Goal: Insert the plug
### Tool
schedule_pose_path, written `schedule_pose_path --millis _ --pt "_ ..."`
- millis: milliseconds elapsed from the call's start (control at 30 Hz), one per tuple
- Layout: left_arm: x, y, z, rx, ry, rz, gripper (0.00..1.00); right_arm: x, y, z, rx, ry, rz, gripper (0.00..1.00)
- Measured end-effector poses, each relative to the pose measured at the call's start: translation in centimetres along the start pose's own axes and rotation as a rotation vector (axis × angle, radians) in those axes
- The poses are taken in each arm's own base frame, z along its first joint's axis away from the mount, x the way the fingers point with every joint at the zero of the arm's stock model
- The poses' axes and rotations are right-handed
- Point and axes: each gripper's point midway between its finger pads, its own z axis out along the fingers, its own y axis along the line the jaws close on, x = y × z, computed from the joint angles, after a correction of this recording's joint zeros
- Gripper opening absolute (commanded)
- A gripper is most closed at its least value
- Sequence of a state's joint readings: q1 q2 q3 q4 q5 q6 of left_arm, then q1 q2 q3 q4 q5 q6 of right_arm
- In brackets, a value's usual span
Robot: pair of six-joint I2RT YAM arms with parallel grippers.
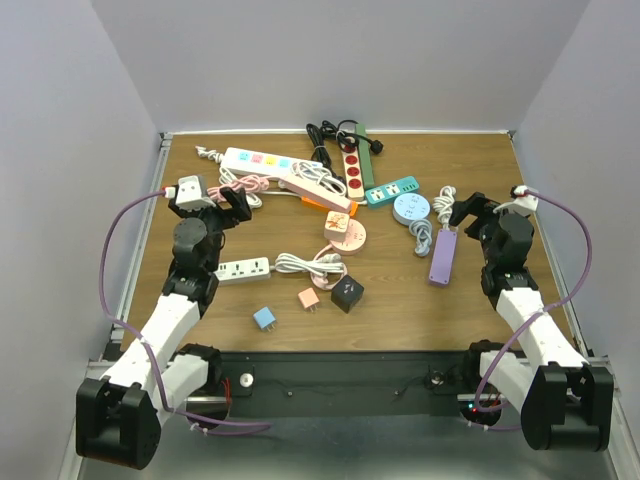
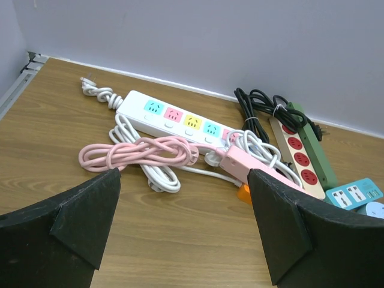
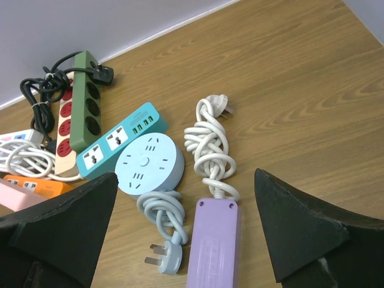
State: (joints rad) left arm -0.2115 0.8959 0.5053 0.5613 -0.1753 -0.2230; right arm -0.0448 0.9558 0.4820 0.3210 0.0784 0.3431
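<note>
Our left end effector (image 2: pixel 183 180) gapes empty above the pink cord (image 2: pixel 138 153), while our right end effector (image 3: pixel 185 177), equally open and empty, is nearer the white plug (image 3: pixel 220 101), lying on the worktop (image 3: pixel 312 90) straight ahead beyond the lengthwise purple strip (image 3: pixel 213 246).

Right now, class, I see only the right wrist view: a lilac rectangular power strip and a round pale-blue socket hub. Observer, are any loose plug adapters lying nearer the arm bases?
Observer: Yes. The top view shows three small ones closer to the bases: a blue cube adapter, a pink cube adapter and a black cube adapter.
Operator: What lies by the left arm?
Observer: A short white plastic power strip, with its coiled white cable to its right.
Operator: Is the left gripper holding anything?
Observer: No. The left wrist view shows the left gripper open and empty, with a coiled pink cable ahead of it.
</note>
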Motion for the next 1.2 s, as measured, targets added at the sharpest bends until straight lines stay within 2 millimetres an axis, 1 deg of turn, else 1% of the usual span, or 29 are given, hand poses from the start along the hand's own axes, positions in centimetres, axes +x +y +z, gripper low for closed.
schedule_pose_path --millis 267,333,433,467,567,600,633,700,733,800,833,900,933,1033,1200 --pt "0.4 0.0 -0.1 -0.012 0.012 0.022 0.99 -0.1 -0.2 0.0 0.013 -0.004 0.000 1.00" --pt "0.6 -0.3 -0.3 -0.005 0.018 0.031 0.99 -0.1 -0.3 0.0 0.015 -0.004 0.000 1.00" --pt "1.1 -1.9 -0.6 0.044 0.033 0.038 0.99 0.1 -0.3 0.0 0.018 0.000 -0.001 1.00" --pt "1.5 -3.1 -0.9 0.087 0.047 0.040 0.99 0.1 -0.3 0.0 0.018 0.002 0.000 1.00" --pt "2.7 -5.9 -1.8 0.187 0.083 0.039 0.99 0.1 -0.3 0.0 0.018 0.003 0.000 1.00" --pt "3.4 -7.0 -2.2 0.230 0.103 0.041 0.99 0.1 -0.4 0.0 0.019 0.003 0.000 1.00" --pt "4.4 -8.6 -3.0 0.284 0.130 0.040 0.99 0.1 -0.4 0.0 0.019 0.004 -0.001 1.00" --pt "6.8 -11.2 -4.4 0.384 0.196 0.054 0.99 0.2 -0.4 0.0 0.019 0.004 0.000 1.00" --pt "8.4 -12.7 -5.5 0.438 0.240 0.070 0.99 0.2 -0.4 0.0 0.019 0.004 -0.001 1.00" --pt "11.0 -15.0 -7.3 0.528 0.317 0.100 0.99 0.2 -0.4 0.0 0.020 0.006 0.000 1.00" --pt "12.0 -15.8 -8.1 0.560 0.346 0.112 0.99 0.3 -0.4 0.0 0.020 0.008 0.000 1.00" --pt "14.1 -17.3 -9.9 0.620 0.410 0.140 0.99 0.4 -0.4 0.0 0.022 0.013 0.000 1.00" --pt "14.7 -17.7 -10.4 0.637 0.430 0.149 0.99 0.4 -0.5 0.0 0.023 0.014 0.000 1.00" --pt "16.9 -18.7 -12.1 0.667 0.496 0.186 0.99 0.5 -0.5 0.0 0.024 0.017 0.000 1.00" --pt "19.9 -20.0 -14.4 0.699 0.578 0.240 0.99 0.5 -0.5 0.0 0.024 0.017 0.003 1.00"
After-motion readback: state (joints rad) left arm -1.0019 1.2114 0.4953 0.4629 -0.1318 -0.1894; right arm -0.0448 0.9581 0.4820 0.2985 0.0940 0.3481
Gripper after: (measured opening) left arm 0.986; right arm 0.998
